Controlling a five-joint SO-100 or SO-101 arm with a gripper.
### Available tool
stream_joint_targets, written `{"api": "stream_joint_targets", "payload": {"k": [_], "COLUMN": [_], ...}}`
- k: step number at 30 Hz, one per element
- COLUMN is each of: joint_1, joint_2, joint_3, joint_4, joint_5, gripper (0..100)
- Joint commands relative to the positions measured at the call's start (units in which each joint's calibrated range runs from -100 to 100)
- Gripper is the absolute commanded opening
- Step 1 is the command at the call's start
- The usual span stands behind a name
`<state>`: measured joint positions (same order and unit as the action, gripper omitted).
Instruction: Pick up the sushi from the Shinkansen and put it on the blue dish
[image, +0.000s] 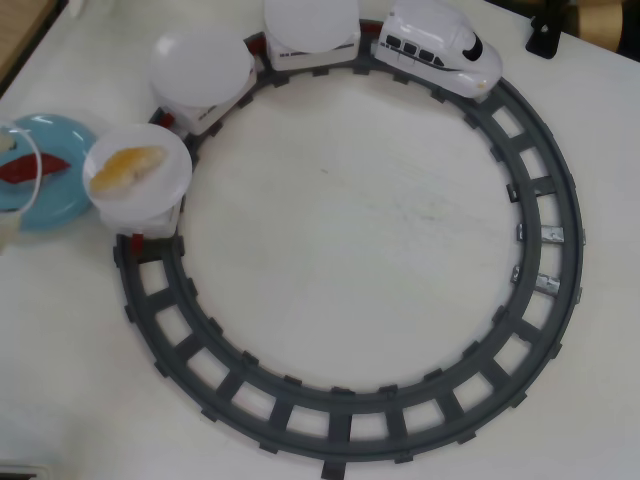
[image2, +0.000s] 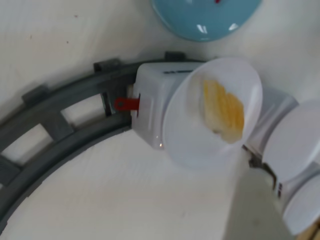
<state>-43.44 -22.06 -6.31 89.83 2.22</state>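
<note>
The red sushi (image: 28, 169) lies on the blue dish (image: 55, 200) at the far left of the overhead view, crossed by a thin white arc. The white Shinkansen (image: 440, 45) stands at the top right of the grey track and pulls three cars topped with white plates. The last plate (image: 160, 190) carries a yellow-orange sushi piece (image: 125, 167). The wrist view shows this plate (image2: 185, 130) with the yellow piece (image2: 223, 111) and the dish's edge (image2: 200, 22) above it. A pale blurred finger (image2: 252, 210) shows at the lower right. I cannot see how the jaws stand.
The grey circular track (image: 545, 300) fills most of the white table. The two other car plates (image: 200, 65) (image: 310, 20) are empty. A red coupler (image2: 126, 104) sticks out of the last car. A dark object (image: 548, 30) sits at the top right edge.
</note>
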Motion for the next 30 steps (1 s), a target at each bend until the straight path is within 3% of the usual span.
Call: {"api": "stream_joint_targets", "payload": {"k": [1, 13, 30], "joint_1": [0.7, 2.2, 2.3], "joint_2": [-15.0, -31.5, -38.3], "joint_3": [19.7, 55.8, 60.6], "joint_4": [-8.9, -28.7, -28.5], "joint_5": [-0.9, -1.0, -1.0], "gripper": [22, 22, 22]}}
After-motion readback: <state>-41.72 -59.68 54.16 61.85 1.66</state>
